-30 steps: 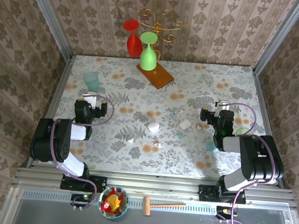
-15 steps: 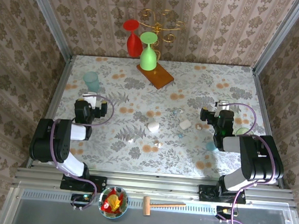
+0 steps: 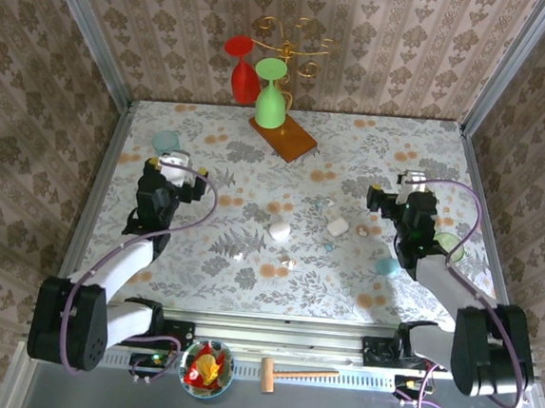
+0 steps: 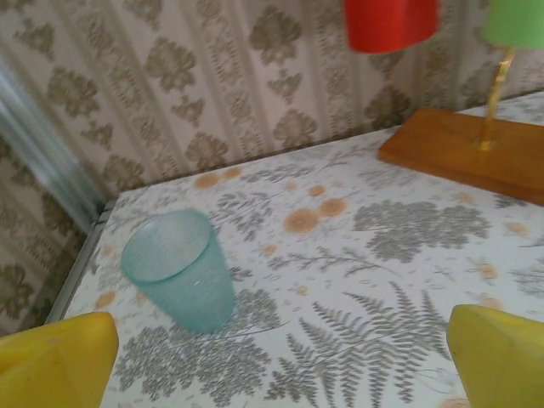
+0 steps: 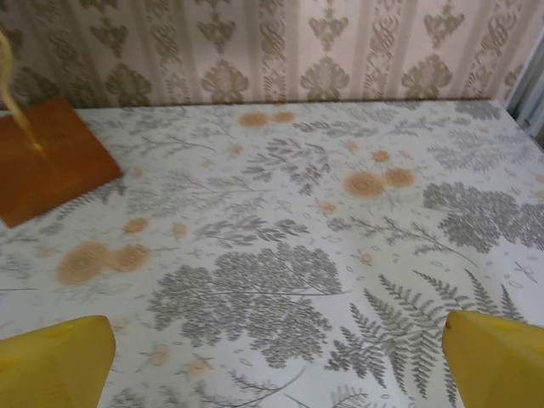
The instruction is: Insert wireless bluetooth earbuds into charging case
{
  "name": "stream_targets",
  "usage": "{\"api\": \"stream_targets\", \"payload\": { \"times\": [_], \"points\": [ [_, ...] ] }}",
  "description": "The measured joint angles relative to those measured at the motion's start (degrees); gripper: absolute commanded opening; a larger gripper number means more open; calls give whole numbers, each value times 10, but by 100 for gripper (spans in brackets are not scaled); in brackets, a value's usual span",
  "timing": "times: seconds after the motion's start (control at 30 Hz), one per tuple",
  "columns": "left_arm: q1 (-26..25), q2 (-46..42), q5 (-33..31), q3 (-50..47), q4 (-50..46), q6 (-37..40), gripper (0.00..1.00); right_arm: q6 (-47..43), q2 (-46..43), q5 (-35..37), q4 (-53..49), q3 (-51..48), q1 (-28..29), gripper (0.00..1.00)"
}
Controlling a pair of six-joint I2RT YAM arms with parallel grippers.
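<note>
The left gripper [image 3: 176, 169] stands spread wide, holding and touching nothing. In its wrist view its yellow fingertips [image 4: 55, 361] sit at the two bottom corners, with bare floral table [image 4: 340, 280] between them. Beyond them, nearer the left fingertip, a teal cup [image 4: 178, 272] stands upright on the cloth. Farther back is the wooden base [image 4: 467, 153] of a gold stand, with a red glass [image 4: 391, 24] and a green glass [image 4: 514, 21] hanging above it.

The right gripper [image 3: 411, 189] is equally wide open and empty. Its own yellow tips [image 5: 51, 361] frame plain patterned tabletop, and a corner of the wooden base lies at the far left.

From above, both grippers point toward the back wall and stand well apart. The wireless bluetooth earbuds [image 3: 238, 255] lie loose on the table between the arms, nearer the front edge than the two white charging cases [image 3: 279, 231]. A second bud [image 3: 289, 261] lies just right of the first. They are so small from here that their long axis and heading cannot be made out. Neither gripper is near them.
</note>
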Motion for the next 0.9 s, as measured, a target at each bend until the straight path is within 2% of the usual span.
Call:
{"api": "stream_targets", "payload": {
  "times": [0.2, 0.33, 0.43, 0.73, 0.9],
  "points": [
    [-97, -16, 14, 45, -94, 19, 100, 75, -63, 0, -152, 50, 63, 100],
    [-168, 0, 73, 53, -135, 38, 100, 127, -81, -2, -242, 87, 98, 100],
    [-201, 34, 124, 53, -147, 49, 100, 154, -89, -12, -290, 90, 114, 100],
    [-251, 183, 207, 55, -114, 80, 100, 191, -90, -33, -348, 88, 119, 100],
    [-264, 254, 232, 66, -75, 95, 92, 194, -90, -38, -350, 80, 119, 100]
  ]
}}
